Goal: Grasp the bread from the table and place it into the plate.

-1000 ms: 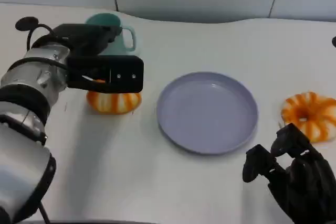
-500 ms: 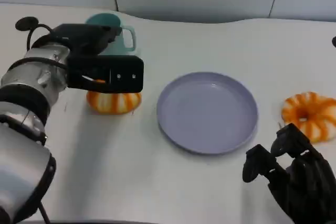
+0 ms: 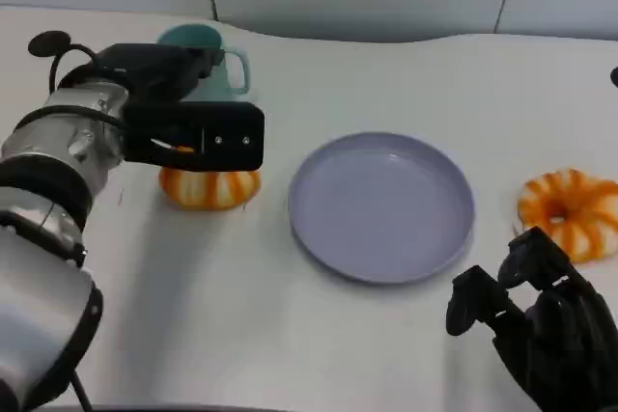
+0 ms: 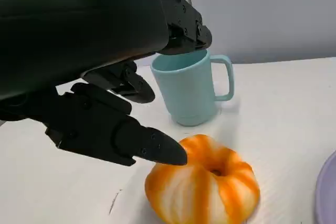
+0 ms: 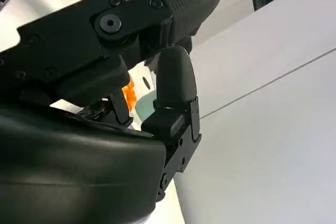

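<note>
Nothing has moved: left hand (image 3: 198, 132) hovers, fingers apart, over the ring-shaped bread (image 4: 202, 187); soft, light, grip its sides.

Plate (image 3: 381, 207) between two breads (image 3: 209, 187)

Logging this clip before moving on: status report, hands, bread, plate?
Left hand open, poised over left bread, no grip. Right hand curled, holding nothing, near second bread. Plate bare. Teal mug just behind left bread.
</note>
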Controlling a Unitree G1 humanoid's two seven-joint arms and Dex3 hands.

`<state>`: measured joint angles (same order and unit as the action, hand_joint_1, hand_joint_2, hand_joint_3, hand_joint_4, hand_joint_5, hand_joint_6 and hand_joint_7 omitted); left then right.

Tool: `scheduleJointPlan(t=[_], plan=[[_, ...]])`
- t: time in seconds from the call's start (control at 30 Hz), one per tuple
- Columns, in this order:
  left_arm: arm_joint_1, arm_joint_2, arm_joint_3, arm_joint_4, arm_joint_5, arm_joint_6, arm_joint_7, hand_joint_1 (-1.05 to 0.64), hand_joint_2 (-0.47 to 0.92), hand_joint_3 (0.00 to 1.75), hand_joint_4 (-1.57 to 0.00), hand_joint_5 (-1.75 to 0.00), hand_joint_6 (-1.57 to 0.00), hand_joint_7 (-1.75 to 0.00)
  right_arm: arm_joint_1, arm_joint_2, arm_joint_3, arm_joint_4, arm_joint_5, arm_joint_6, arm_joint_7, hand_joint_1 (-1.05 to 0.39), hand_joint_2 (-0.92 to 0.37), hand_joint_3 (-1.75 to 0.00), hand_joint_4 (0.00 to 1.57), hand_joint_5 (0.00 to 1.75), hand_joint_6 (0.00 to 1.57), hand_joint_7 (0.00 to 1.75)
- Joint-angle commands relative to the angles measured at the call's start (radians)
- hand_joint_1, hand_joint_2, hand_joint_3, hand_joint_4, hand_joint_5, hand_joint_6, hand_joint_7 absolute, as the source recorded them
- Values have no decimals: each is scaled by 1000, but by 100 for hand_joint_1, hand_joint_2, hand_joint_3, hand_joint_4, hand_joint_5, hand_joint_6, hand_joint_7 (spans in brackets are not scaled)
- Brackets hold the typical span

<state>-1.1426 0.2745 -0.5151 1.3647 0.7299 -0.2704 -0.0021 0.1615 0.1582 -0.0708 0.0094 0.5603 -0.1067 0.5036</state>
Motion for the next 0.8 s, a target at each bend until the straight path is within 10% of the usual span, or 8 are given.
scheduleJointPlan(t=[0.03, 0.8], plan=[[10, 5, -2, 2, -3, 3, 1, -37, 92, 8, -62, 0, -62, 0, 6, -7, -4, -10, 4, -8, 6, -42, -87, 0, 78, 175, 65, 175], [30, 2, 20, 2, -25, -6, 6, -36, 92, 7, -62, 0, -63, -1, 19, -12, -2, -25, 4, -1, 4, -43, -86, 0, 78, 175, 65, 175]])
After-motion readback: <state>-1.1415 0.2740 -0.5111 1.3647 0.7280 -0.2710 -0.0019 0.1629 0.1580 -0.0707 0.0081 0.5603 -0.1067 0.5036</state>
